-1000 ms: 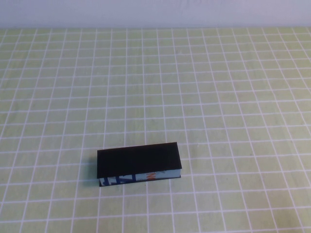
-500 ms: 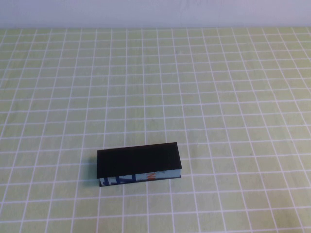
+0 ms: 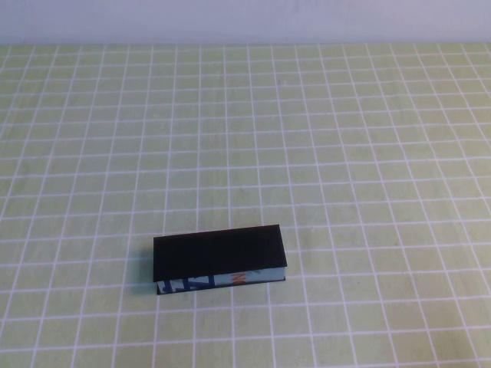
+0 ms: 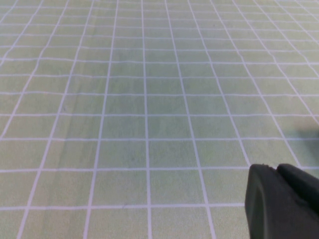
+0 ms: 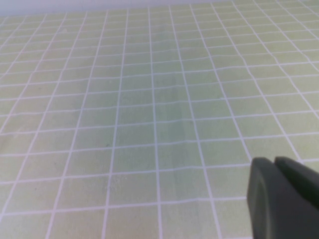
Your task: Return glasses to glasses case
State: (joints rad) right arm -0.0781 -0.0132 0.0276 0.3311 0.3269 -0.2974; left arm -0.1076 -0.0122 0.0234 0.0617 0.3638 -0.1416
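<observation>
- My left gripper point(image 4: 281, 201) shows only as a dark tip at the edge of its wrist view, hanging over bare cloth; I cannot tell its state from that.
- My right gripper point(image 5: 281, 196) is the same story: a dark tip in its own wrist view, above nothing but cloth, state not readable.
- Neither arm appears in the high view, so I judge both are parked back off the work area.
- Nothing has changed over the last second: the glasses case point(image 3: 220, 260) lies exactly where it lay, and no arm has entered the high view.
- To me that stillness means the task is most likely finished, or else not begun; the lid is down and no glasses are in sight on the cloth, so I lean towards finished, with the glasses inside, though I cannot see in.
- The glasses case sits in the near part of the tablecloth point(image 3: 345, 153), a little to my left of centre, slightly skewed to the grid.
- It looks like a flat black box with its lid closed flush, and its light blue side, printed in dark blue and orange, faces me.
</observation>
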